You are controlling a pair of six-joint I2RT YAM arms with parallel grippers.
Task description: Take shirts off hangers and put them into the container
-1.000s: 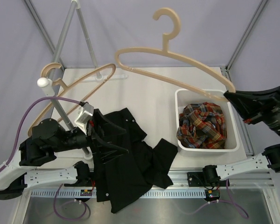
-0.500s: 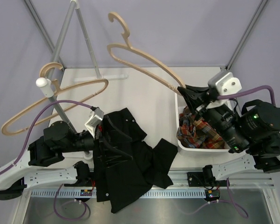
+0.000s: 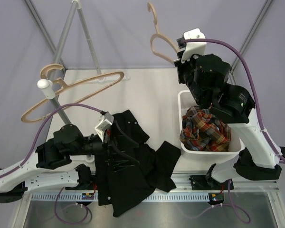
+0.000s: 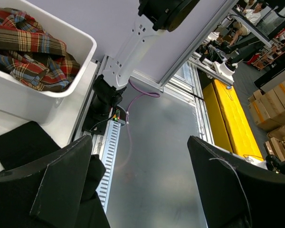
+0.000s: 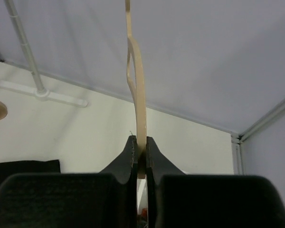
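Top view: we see the right gripper point(image 3: 176, 56) clamped on a hanger point(image 3: 157, 43) held high. The plaid shirt point(image 3: 205, 128) lies in the basket point(image 3: 184, 102). The left gripper point(image 3: 119, 146) hangs over the black shirt point(image 3: 137, 175) on the table point(image 3: 147, 95).
Left wrist: its fingers point(image 4: 61, 175) stand wide apart, gripping nothing.
Right wrist: the pads point(image 5: 127, 159) pinch the hanger's arm.

Grey rack point(image 3: 66, 32) w/ white knob point(image 3: 45, 85), pale table point(image 3: 147, 97)
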